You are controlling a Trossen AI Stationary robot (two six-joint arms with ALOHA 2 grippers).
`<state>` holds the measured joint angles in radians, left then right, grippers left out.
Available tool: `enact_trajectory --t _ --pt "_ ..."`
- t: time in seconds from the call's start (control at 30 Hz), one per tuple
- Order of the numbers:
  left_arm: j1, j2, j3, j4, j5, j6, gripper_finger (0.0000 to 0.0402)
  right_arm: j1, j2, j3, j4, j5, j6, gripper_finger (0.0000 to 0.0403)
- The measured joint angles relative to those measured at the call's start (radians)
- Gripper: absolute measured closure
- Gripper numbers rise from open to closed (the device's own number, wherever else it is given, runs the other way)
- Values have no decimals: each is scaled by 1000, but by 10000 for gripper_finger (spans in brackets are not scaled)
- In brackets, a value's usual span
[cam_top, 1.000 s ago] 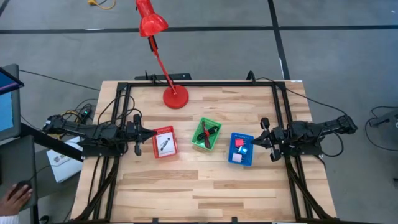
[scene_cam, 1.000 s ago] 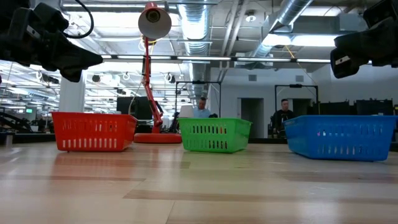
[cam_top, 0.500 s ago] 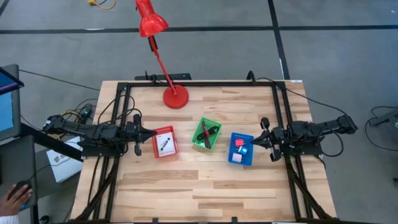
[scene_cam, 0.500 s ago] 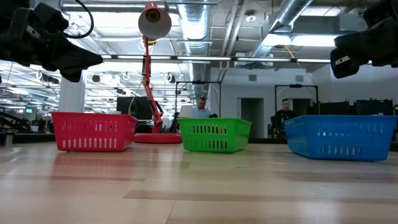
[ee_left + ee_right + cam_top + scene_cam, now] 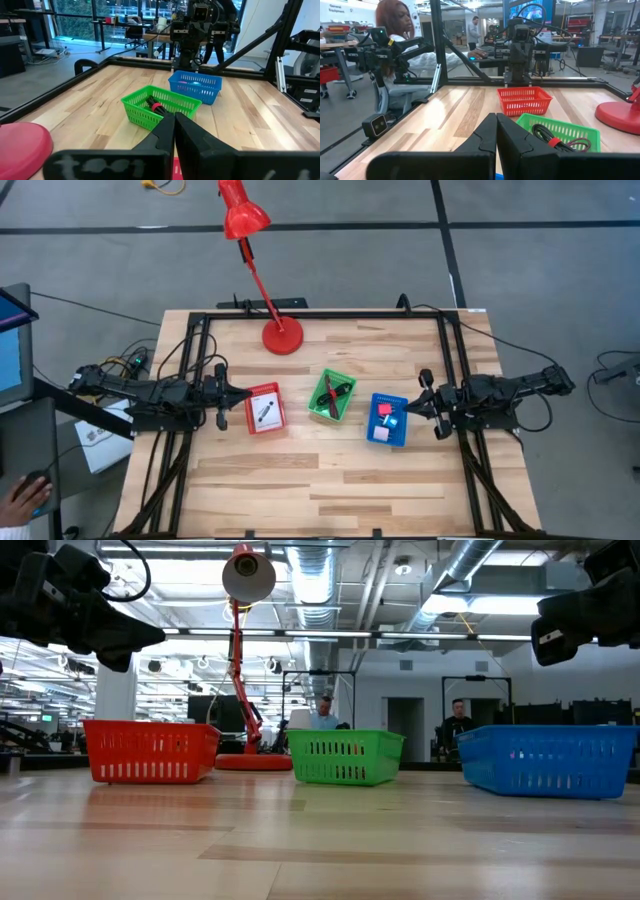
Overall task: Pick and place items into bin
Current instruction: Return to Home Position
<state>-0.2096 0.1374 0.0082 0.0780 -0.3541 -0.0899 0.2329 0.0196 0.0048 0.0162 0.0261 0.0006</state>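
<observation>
Three small baskets stand in a row on the table. The red basket (image 5: 263, 408) holds a white card with a black mark. The green basket (image 5: 331, 395) holds black cord bound with a red tie and dark red cord (image 5: 156, 106). The blue basket (image 5: 388, 419) holds a pink block and the blue-white cube. My left gripper (image 5: 243, 396) hovers shut just left of the red basket. My right gripper (image 5: 405, 406) hovers shut just right of the blue basket. Both hang above the table top and hold nothing.
A red desk lamp stands with its base (image 5: 283, 337) at the far middle of the table, its head leaning beyond the far edge. A black frame (image 5: 330, 314) rims the table. Bare wood lies along the near side. A person's hand (image 5: 22, 498) shows off the table's left.
</observation>
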Motion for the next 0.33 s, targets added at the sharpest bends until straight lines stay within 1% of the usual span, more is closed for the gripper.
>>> enact_trajectory --t 0.33 --pt "0 0 0 0 0 -7 401 0 0 0 0 0 0 403"
